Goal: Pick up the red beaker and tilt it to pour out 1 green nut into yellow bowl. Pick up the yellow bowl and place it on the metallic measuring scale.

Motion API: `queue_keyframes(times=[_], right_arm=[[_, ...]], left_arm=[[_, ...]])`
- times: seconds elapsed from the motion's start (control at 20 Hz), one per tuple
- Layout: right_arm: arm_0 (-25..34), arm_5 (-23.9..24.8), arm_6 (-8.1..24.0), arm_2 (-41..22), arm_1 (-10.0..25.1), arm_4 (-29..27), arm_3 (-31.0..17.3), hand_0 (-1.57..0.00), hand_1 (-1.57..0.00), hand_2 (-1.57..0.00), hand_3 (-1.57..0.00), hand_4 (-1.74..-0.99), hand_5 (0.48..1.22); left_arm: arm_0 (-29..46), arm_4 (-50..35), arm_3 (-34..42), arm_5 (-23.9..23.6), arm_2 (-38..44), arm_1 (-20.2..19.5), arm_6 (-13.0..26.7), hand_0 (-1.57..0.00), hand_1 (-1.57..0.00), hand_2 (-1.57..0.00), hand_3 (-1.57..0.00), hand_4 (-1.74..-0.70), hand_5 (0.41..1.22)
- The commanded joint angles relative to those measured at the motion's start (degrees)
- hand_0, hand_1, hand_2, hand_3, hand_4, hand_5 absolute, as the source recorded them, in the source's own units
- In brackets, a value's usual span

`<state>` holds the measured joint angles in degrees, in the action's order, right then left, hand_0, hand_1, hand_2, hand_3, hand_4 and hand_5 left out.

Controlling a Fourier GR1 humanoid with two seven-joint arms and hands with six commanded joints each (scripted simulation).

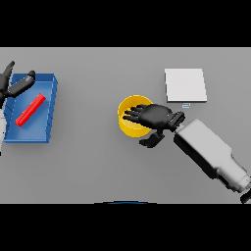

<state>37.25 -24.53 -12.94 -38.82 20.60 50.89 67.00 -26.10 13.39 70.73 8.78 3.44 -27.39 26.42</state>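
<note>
The yellow bowl (128, 122) sits mid-table. My right hand (154, 115) lies over its right rim, fingers stretched leftward across the opening and thumb hanging below the rim at the front; it hides the bowl's inside on that side. The fingers look straight, not closed on the bowl. The metallic measuring scale (185, 85) is a flat pale square behind and to the right of the bowl. The red beaker (30, 110) lies on its side in the blue tray (49, 115) at far left. My left hand (14, 86) hovers open at the tray's back left corner. No green nut shows.
The blue tray has raised walls and sits near the table's left edge. My right forearm (211, 152) slants from the lower right toward the bowl. A small display tab (186, 105) sticks out at the scale's front edge.
</note>
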Motion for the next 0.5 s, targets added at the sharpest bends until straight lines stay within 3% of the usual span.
queue_keyframes(times=[0.0,0.15,0.3,0.35,0.4,0.45], right_arm=[[0.5,0.1,0.1,-0.4,-0.7,0.3,-1.6,0.00,0.00,0.00,0.00,-1.184,0.676],[0.9,-0.7,-0.3,-0.4,-0.5,0.1,-2.4,0.00,0.00,0.00,-0.02,-1.195,0.708],[1.7,-1.0,0.6,-0.5,-1.0,0.3,-3.2,-0.05,-0.06,-0.09,-0.13,-1.261,0.809],[1.3,-0.5,0.1,-0.6,-1.2,0.4,-3.1,-0.19,-0.18,-0.19,-0.21,-1.309,0.891],[1.7,-0.1,-0.6,-0.6,-1.4,0.5,-3.3,-0.45,-0.41,-0.35,-0.32,-1.363,0.957],[1.9,-0.4,-0.9,-0.5,-1.4,0.2,-3.4,-0.68,-0.64,-0.59,-0.57,-1.435,1.010]], left_arm=[[0.1,-0.1,0.3,0.1,0.0,0.1,0.0,0.00,0.00,0.00,0.00,-0.80,0.703],[0.4,0.1,0.5,0.3,-0.2,-0.1,1.1,0.00,0.00,0.00,0.00,-0.79,0.711],[0.0,0.1,0.0,0.2,-0.1,-0.1,0.3,0.00,0.00,0.00,0.00,-0.79,0.712],[0.5,0.1,-0.3,0.2,0.0,-0.3,-0.5,0.00,0.00,0.00,0.00,-0.79,0.711],[0.2,0.3,-0.9,0.1,0.0,-0.2,-0.4,0.00,0.00,0.00,0.00,-0.79,0.710],[-0.1,0.3,-0.9,0.0,0.1,-0.4,-0.6,0.00,0.00,0.00,0.00,-0.79,0.710]])
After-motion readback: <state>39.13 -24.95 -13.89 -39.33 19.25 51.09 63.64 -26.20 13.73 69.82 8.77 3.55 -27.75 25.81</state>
